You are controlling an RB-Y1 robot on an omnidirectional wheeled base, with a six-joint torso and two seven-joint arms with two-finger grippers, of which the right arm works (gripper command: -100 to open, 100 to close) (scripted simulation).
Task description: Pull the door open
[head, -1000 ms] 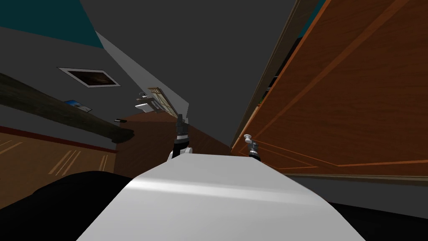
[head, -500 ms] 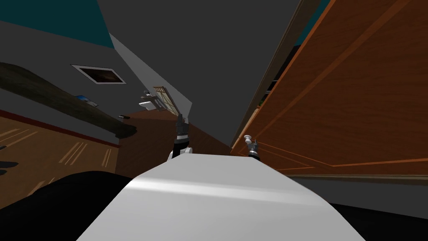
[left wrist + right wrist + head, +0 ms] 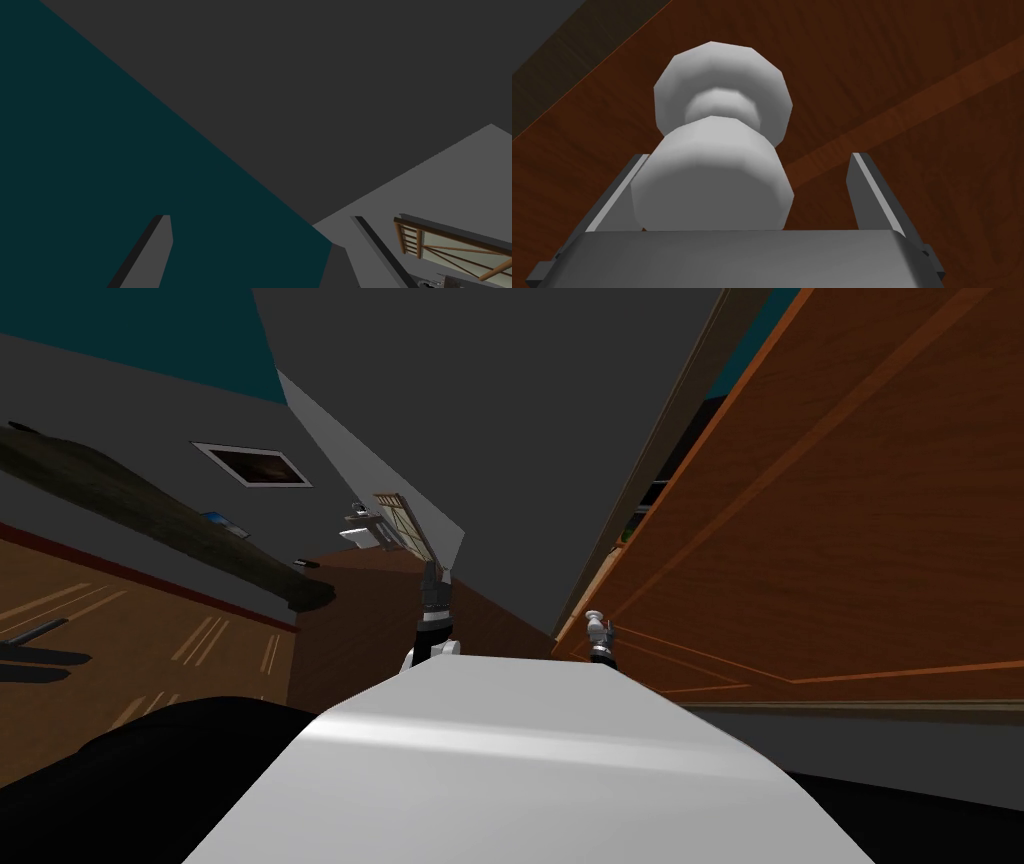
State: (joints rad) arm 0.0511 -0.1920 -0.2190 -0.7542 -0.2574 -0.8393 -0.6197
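Observation:
A brown wooden door stands swung out on my right, and its white knob sits near its free edge. My right gripper is right at the knob. In the right wrist view the knob lies between the open fingers of the right gripper. It sits close against one finger, while the other finger stands clear of it. My left gripper is raised in front of my chest, well left of the door. Seen from its own wrist, the left gripper is open and holds nothing.
The door frame runs along the door's free edge, with a narrow gap between them. A dark grey wall fills the middle. On the left are a dark beam, a framed picture, brown furniture and wooden floor.
The whole head view has shifted: the left wall's picture and beam slid right, so I have turned. My right gripper stays at the knob and my left arm holds its pose.

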